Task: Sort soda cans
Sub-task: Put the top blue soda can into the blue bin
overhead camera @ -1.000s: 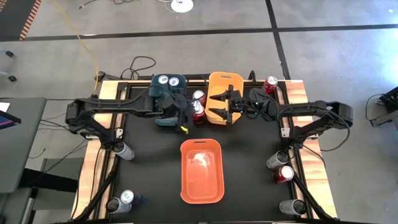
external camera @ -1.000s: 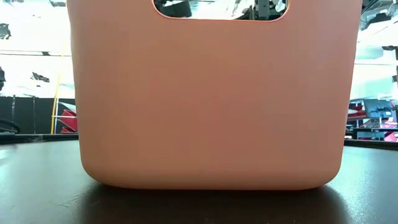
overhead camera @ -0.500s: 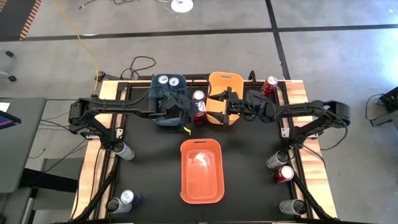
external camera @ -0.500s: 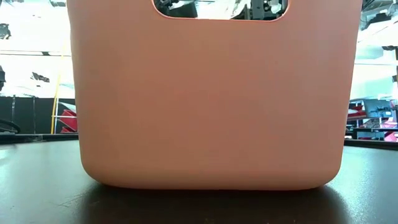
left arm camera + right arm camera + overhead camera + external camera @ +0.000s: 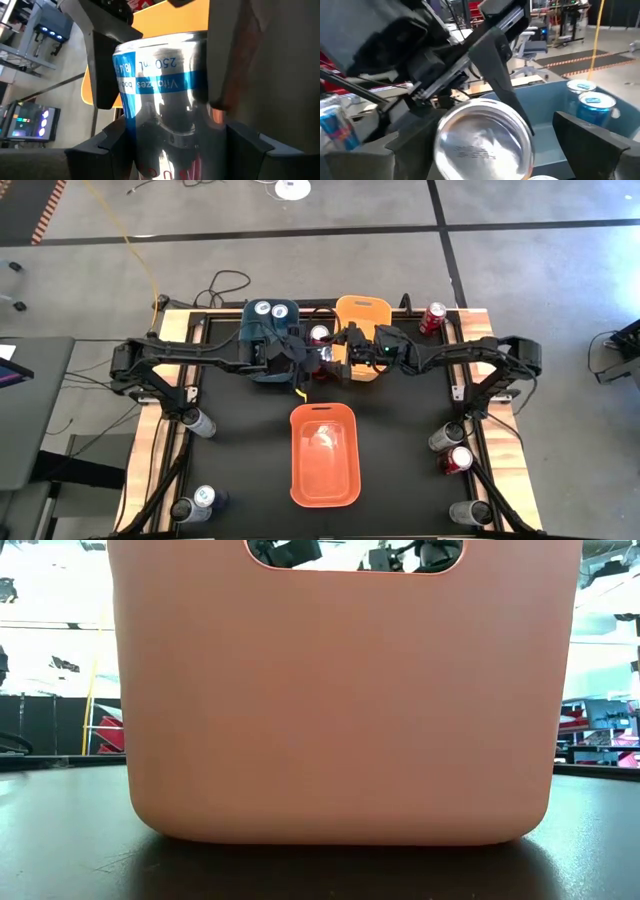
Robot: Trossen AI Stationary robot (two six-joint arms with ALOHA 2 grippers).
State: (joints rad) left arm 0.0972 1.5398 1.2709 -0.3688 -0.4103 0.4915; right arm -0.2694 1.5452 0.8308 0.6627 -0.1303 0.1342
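On the left edge of the bench (image 5: pixel 240 440) stand a silver can (image 5: pixel 199 421) and, nearer the front corner, two more cans (image 5: pixel 196 503). The left hand (image 5: pixel 297 358) reaches in beside the blue bin (image 5: pixel 262 340), which holds two blue-topped cans (image 5: pixel 271 309). This hand is clamped on a blue-and-silver can (image 5: pixel 165 95), its dark fingers (image 5: pixel 107 70) pressed to the can's sides in the left wrist view. Just right of it, the right hand (image 5: pixel 343 356) hovers by the left edge of the yellow bin (image 5: pixel 364 315), fingers spread wide and gripping nothing. In the right wrist view a can's silver bottom (image 5: pixel 485 140) sits between that hand's fingers (image 5: pixel 590 140), with the left arm's hand right behind it. A silver-topped can (image 5: pixel 319 335) shows between the two bins. The orange bin (image 5: pixel 325 455) sits in the middle front of the bench and fills the low view. A red can (image 5: pixel 435 316) stands at the back right corner. Three more cans (image 5: pixel 452 448) are grouped on the right edge.
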